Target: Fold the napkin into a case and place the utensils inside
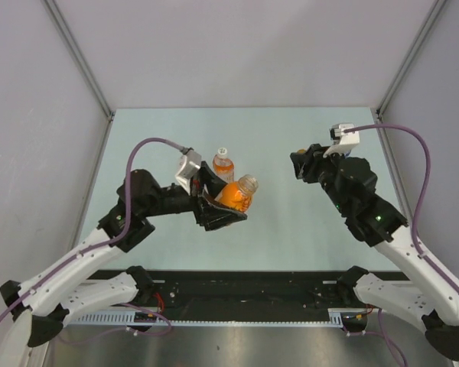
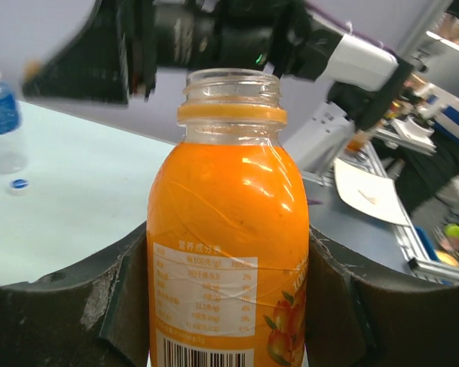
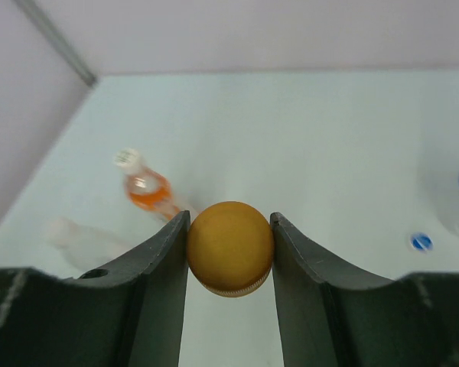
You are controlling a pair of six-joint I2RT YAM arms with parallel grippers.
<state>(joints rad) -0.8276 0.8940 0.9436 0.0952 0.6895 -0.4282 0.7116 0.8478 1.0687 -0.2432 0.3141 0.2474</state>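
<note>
1. Top view: the left gripper point(image 1: 228, 205) clamps a tilted orange bottle point(image 1: 241, 193) with an uncapped neck, over the left half of the table point(image 1: 291, 130). A small bottle point(image 1: 223, 164) stands just behind. The right gripper point(image 1: 298, 164) hangs well apart, to the right.
2. Left wrist: fingers point(image 2: 99, 306) press both sides of the orange bottle. A blue cap point(image 2: 17, 184) lies near a water bottle point(image 2: 0, 115).
3. Right wrist: the right gripper is narrow, pinching an orange cap point(image 3: 230, 248).
</note>
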